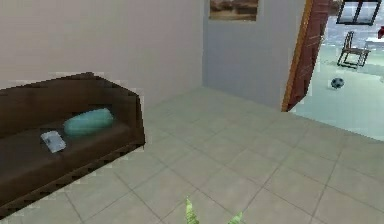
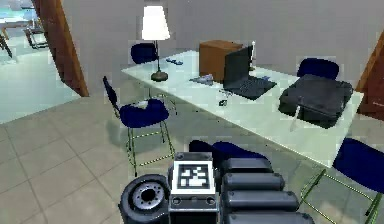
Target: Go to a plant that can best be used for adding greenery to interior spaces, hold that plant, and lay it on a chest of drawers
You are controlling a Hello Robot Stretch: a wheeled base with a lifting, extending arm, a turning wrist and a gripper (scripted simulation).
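Tiled floor (image 1: 250,150), sofa (image 1: 30,150), green leaves (image 1: 190,212)

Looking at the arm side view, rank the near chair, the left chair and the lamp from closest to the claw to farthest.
From the claw:
1. The near chair, just beyond it at the table's near edge.
2. The left chair, farther out by the table's left end.
3. The lamp, standing on the table's left end.

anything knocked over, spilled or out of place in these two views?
Nothing toppled or spilled. Two mild oddities: a small dark ball lies loose beyond the open reddish door, and green leaf tips poke up at the forward view's bottom edge, away from any wall.
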